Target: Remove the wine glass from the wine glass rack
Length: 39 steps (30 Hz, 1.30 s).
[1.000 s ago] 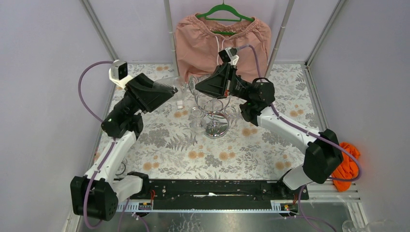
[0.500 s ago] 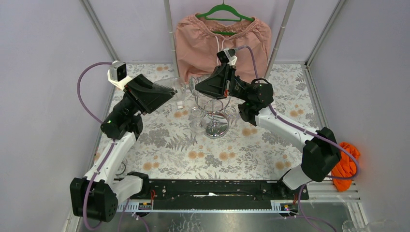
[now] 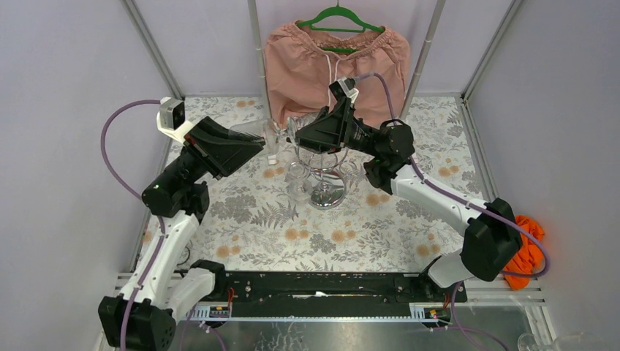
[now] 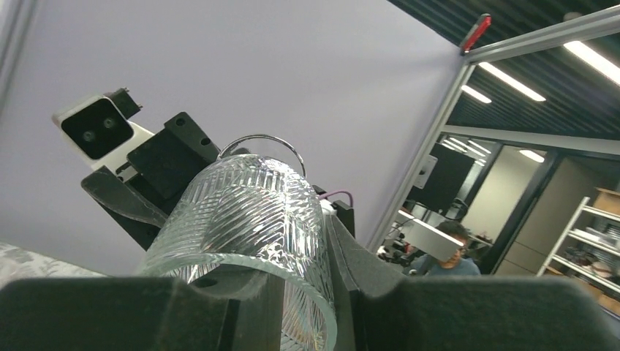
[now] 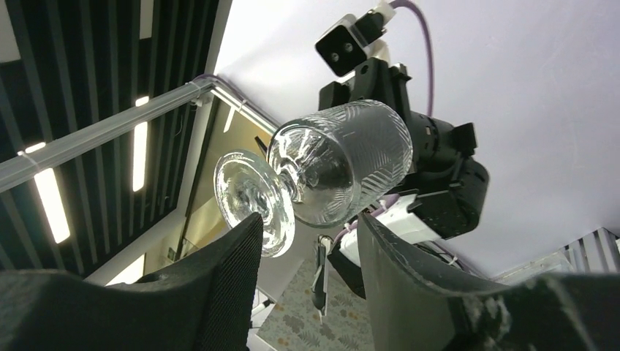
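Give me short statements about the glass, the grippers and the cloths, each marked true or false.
1. The left gripper grips the wine glass by its bowl. True.
2. The right gripper is clamped on the glass's stem. False: its jaws stand open.
3. A pink garment hangs on a green hanger at the back. True.
4. The orange cloth lies on the wine glass rack. False: it lies far to the rack's right.

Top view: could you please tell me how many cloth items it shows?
2: a pink garment hanging on a hanger at the back, and an orange cloth low on the right side.
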Each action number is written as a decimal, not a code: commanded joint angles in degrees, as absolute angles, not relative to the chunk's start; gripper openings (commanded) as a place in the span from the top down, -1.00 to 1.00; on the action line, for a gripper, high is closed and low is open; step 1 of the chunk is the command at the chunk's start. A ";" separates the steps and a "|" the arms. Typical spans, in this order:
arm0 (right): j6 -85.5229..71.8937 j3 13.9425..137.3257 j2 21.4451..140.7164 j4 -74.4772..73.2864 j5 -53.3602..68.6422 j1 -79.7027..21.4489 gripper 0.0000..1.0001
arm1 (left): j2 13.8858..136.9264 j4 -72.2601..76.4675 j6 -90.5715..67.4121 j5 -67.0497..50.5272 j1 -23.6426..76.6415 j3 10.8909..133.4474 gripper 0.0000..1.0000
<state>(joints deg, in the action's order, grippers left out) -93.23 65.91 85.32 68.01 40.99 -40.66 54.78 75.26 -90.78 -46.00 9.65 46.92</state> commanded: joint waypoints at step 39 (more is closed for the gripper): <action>-35.62 74.86 52.63 -10.41 5.93 -40.34 -0.69 | 56.19 -31.61 -34.77 -10.37 10.11 86.27 1.00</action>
